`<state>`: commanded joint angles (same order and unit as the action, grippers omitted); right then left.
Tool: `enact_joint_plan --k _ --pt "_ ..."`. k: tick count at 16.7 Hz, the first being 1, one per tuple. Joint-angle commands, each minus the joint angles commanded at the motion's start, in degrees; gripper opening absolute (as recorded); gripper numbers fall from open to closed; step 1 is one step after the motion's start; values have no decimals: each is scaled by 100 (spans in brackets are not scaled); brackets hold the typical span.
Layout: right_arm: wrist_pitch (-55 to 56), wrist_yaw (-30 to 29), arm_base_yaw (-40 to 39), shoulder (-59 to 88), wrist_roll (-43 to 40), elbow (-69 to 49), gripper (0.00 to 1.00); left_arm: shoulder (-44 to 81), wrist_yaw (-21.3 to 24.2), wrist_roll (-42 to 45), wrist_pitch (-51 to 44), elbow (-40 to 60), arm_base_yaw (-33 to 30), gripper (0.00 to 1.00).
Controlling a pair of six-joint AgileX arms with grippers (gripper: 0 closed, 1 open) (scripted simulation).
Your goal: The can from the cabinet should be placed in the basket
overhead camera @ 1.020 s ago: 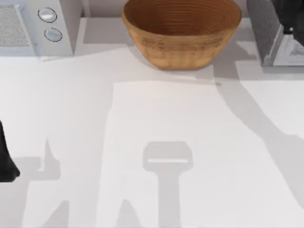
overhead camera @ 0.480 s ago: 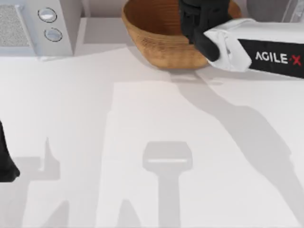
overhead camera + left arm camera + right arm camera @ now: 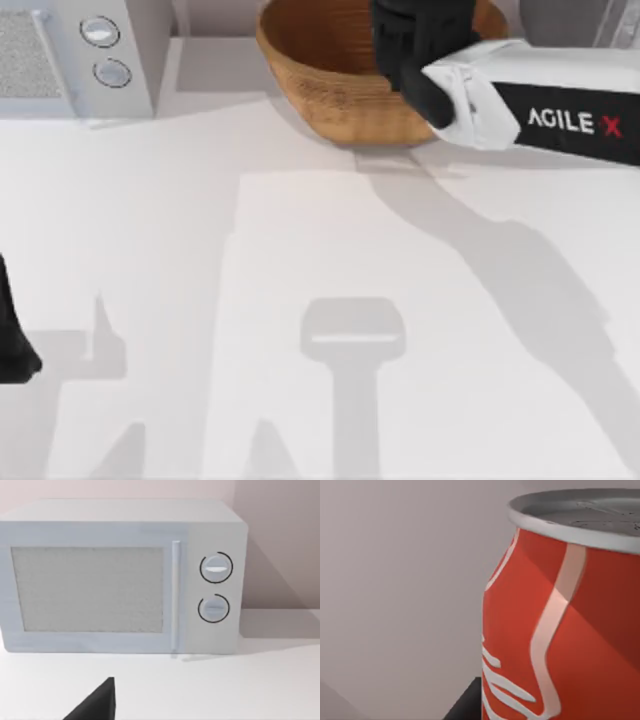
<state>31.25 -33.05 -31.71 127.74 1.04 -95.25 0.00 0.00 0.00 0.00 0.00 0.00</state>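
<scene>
Right arm reaches in from the table's right side, white forearm shell with a black panel and AGILE X lettering, its black right hand (image 3: 420, 40) over the wicker basket (image 3: 320, 85) at the back centre of the table (image 3: 300, 250). Basket is a round woven bowl, tan-brown, ribbed inside, wide rim tapering to a smaller base; the hand covers the right part of its opening. In the right wrist view the can (image 3: 560, 630) sits very close to the camera: glossy red cylinder, white curved script and a pale ribbon stripe down the side, dull grey metal lid with a raised rim, body tilted slightly in frame, plain pinkish wall behind it. A dark wedge of the hand shows at the can's lower edge, but the fingers themselves are hidden, so cannot tell how far the right hand is open or whether it actually grips the can. Can is hidden under the hand in the top view, so cannot tell if it is inside the basket or above the rim. Cabinet (image 3: 560, 15) is a dark grey sliver at the back right corner, behind the arm. Left arm is parked at the table's left edge, a black piece of it (image 3: 12, 345) in the top view; left hand state cannot tell. Left wrist view faces a white microwave (image 3: 125, 575): boxy, speckled grey door window, vertical bar handle, 2 round knobs stacked on the right panel; it sits at the back left of the table.
</scene>
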Motion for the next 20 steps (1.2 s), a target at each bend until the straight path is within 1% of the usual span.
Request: enact_joint_plan --k 7,11,20 --pt "-60 82 84 341 -14 -478 0 0 0 0 0 0 0 100" --pt "-69 91 92 369 -16 -506 0 0 0 0 0 0 0 100" --pt "-69 91 92 369 -16 -506 68 0 0 0 0 0 0 100"
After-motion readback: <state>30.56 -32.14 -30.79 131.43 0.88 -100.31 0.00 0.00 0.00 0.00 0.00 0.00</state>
